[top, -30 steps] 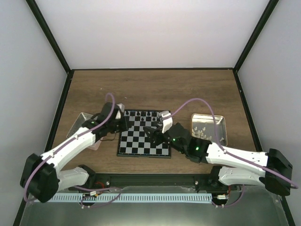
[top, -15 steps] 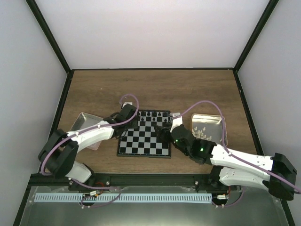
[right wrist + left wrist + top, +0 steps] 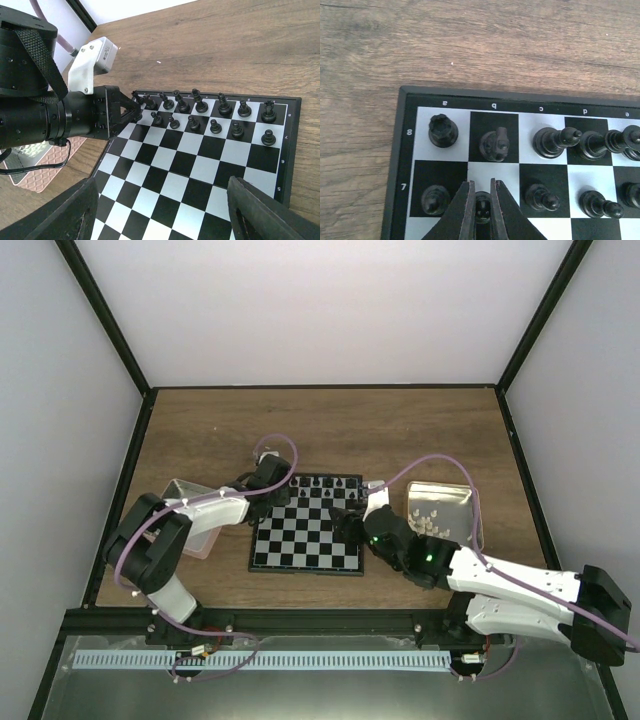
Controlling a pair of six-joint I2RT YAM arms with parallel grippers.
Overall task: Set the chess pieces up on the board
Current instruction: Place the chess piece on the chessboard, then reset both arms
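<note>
- Pinching a black pawn (image 3: 481,207), the left gripper (image 3: 481,186) has its jaws pressed against it at b7, near the board's far-left corner.
- Board (image 3: 305,540) lies mid-worktop (image 3: 400,430). Black pieces (image 3: 200,107) stand on its two far rows.
- Right gripper (image 3: 165,210) hovers over the board's right side, jaws spread wide.
- White pieces (image 3: 428,518) lie in the right tray (image 3: 474,515).

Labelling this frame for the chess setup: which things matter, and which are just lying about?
Job:
board
black pieces on its far two rows
black pawn in the left gripper
cream-white pieces in the metal tray
right gripper, open

Lying about:
pink tray left of the board
</note>
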